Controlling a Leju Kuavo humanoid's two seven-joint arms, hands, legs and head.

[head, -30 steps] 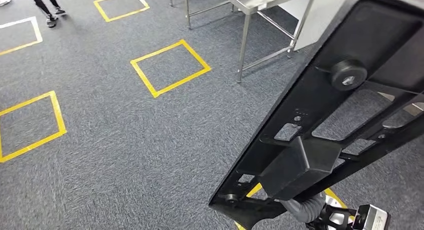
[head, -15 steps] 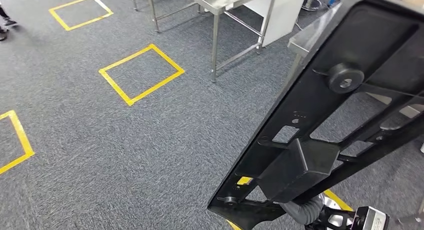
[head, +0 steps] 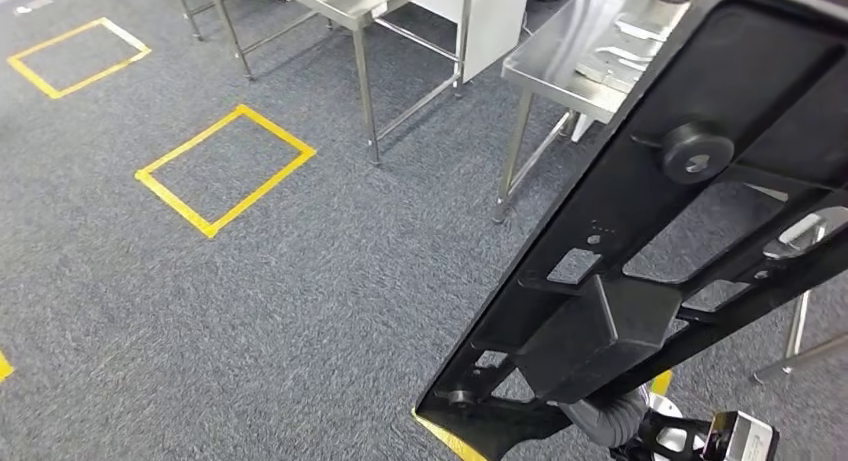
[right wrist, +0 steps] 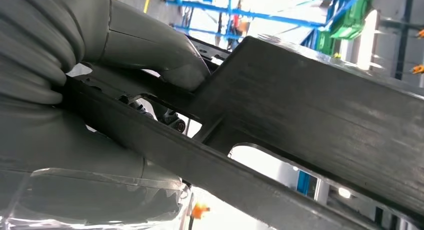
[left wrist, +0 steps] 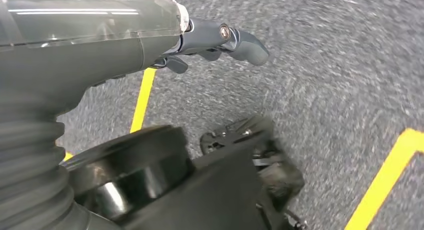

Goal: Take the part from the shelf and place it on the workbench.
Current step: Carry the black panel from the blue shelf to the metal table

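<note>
Long black moulded plastic frame part [head: 640, 251], ribbed with cut-outs, is carried tilted above the grey carpet [head: 250, 311], gripped at its lower end by the right hand [right wrist: 115, 105], fingers clamped over a rail. Left hand [left wrist: 210, 43] hangs empty, fingers loosely apart. Judged stiff, fairly light but unwieldy; long overhang loads the grip, so a mid-span rail hold is advised. Stainless steel workbench [head: 565, 61] lies ahead.
</note>
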